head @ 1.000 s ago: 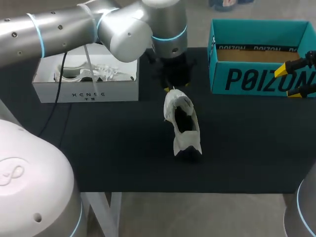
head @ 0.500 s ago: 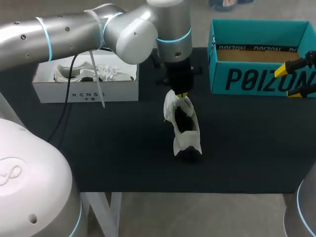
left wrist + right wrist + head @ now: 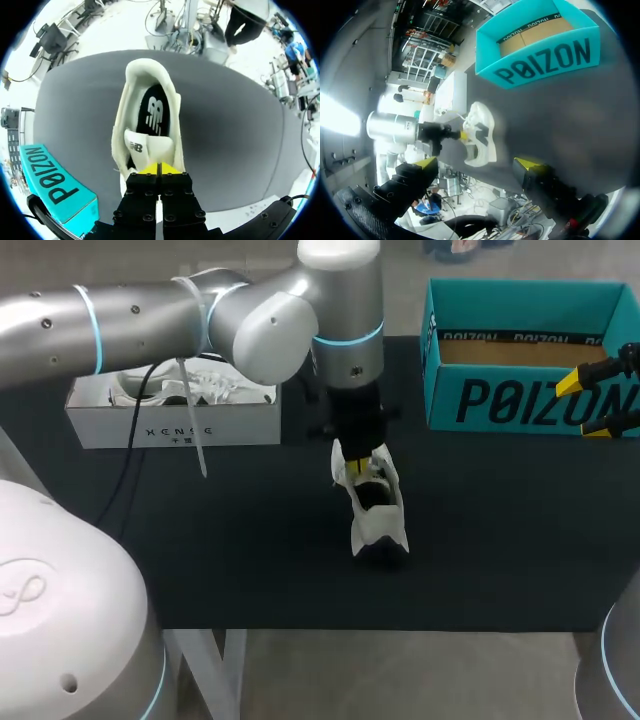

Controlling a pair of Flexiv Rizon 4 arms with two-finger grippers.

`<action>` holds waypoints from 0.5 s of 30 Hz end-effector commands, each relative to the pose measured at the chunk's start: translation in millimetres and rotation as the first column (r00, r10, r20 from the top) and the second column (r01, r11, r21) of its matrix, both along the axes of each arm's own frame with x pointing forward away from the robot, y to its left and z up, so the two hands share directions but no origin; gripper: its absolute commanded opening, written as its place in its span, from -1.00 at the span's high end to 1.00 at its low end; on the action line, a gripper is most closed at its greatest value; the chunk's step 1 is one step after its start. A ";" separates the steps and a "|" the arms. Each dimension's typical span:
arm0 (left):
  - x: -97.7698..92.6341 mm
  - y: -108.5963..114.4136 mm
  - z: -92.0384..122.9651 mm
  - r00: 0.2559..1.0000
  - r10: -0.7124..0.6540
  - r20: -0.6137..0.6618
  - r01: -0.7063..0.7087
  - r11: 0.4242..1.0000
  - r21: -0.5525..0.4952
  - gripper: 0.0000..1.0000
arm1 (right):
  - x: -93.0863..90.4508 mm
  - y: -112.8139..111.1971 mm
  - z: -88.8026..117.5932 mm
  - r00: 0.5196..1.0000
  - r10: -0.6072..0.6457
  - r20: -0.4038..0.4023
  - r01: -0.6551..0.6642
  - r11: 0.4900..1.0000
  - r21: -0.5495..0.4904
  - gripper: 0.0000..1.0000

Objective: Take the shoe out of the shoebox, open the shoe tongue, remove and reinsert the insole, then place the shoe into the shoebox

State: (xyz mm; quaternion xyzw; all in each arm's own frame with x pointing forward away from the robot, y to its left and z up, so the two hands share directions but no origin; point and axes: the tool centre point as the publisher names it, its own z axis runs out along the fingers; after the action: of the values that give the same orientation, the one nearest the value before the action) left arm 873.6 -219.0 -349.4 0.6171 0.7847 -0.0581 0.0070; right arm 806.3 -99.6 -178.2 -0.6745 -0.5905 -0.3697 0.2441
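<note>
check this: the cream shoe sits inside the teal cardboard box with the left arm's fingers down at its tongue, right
Wrong in one respect: the cream low-top shoe stands on the black table, outside the teal cardboard box, as the head view shows. The left arm's fingers are indeed down at its tongue.

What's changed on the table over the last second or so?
The left gripper came down and toward the near side, from above the shoe's far end onto the shoe. Its fingers are now together at the tongue; whether they pinch it is unclear. The shoe, the white box, the teal shoebox and the open right gripper stayed put.
</note>
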 end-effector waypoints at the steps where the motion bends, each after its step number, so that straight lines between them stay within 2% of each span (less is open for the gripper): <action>1: -7.7 -6.6 11.6 0.989 0.124 -0.076 -0.125 0.992 -0.006 1.00 | -0.4 0.5 0.2 1.000 -0.001 -0.002 0.001 1.000 -0.003 -1.00; 5: -15.1 -16.9 39.2 0.919 0.380 -0.107 -0.385 0.922 -0.027 1.00 | -0.4 0.5 0.2 1.000 -0.001 -0.002 0.001 1.000 -0.003 -1.00; 7: -17.7 -21.2 50.8 0.841 0.518 -0.156 -0.527 0.849 -0.023 1.00 | -0.4 0.5 0.2 1.000 -0.001 -0.002 0.001 1.000 -0.003 -1.00; 9: -21.3 -21.9 56.7 0.776 0.601 -0.191 -0.610 0.792 0.011 1.00 | -0.4 0.5 0.2 1.000 -0.001 -0.002 0.001 1.000 -0.003 -1.00; 10: -23.2 -21.2 58.2 0.766 0.614 -0.189 -0.619 0.784 0.038 1.00 | -0.4 0.5 0.2 1.000 -0.001 -0.002 0.001 1.000 -0.003 -1.00; 15: -23.2 -21.2 58.2 0.766 0.614 -0.189 -0.619 0.784 0.038 1.00 | -0.4 0.5 0.2 1.000 -0.001 -0.002 0.001 1.000 -0.003 -1.00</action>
State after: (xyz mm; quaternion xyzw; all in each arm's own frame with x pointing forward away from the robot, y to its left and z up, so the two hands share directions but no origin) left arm 850.8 -242.1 -289.5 0.4037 0.9076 -0.1109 -0.0301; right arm 806.3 -99.6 -178.2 -0.6745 -0.5905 -0.3697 0.2441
